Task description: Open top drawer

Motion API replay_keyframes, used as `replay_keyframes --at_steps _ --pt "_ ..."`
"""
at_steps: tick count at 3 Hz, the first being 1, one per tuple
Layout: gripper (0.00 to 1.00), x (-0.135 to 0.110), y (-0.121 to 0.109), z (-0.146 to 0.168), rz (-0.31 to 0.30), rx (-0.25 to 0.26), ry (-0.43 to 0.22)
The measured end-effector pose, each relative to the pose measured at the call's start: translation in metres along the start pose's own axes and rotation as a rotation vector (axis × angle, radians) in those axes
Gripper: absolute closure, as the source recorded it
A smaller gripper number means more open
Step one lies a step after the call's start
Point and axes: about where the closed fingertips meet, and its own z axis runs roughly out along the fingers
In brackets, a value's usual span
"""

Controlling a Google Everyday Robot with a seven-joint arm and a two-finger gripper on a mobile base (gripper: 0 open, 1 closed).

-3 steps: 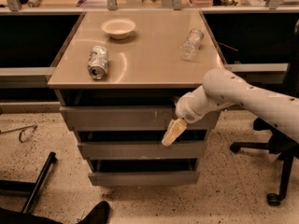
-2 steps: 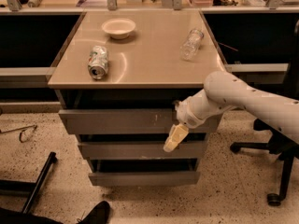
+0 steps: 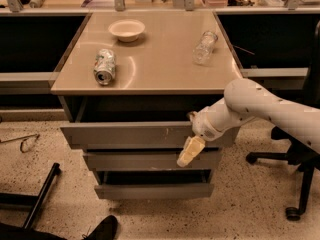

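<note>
The top drawer (image 3: 130,135) is the widest grey handleless front, just under the tan tabletop (image 3: 160,69), with small white scuffs right of centre. It stands pulled out a little, with a dark gap behind its upper edge. My gripper (image 3: 190,151) is at the right part of this front, at its upper edge. A pale yellowish part of it hangs down over the front toward the middle drawer (image 3: 140,160). My white arm (image 3: 260,109) reaches in from the right. The drawer's tray is hidden.
On the tabletop lie a crushed can (image 3: 104,66), a white bowl (image 3: 126,29) and a clear plastic bottle (image 3: 205,46). The bottom drawer (image 3: 150,190) sits slightly out. An office chair base (image 3: 295,184) stands at the right, a black chair leg (image 3: 40,194) at the lower left, and glasses (image 3: 20,143) on the floor.
My gripper has moved slightly toward the camera and down in the picture. The top drawer front has come out a little with it.
</note>
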Motion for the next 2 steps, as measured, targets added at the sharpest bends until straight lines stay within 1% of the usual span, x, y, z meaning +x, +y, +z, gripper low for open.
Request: replay_keyframes --at_steps 1,2 --pt "0.0 0.0 0.0 0.0 0.0 0.0 0.0" --pt "0.0 0.005 0.012 -0.001 0.009 -0.015 0.01"
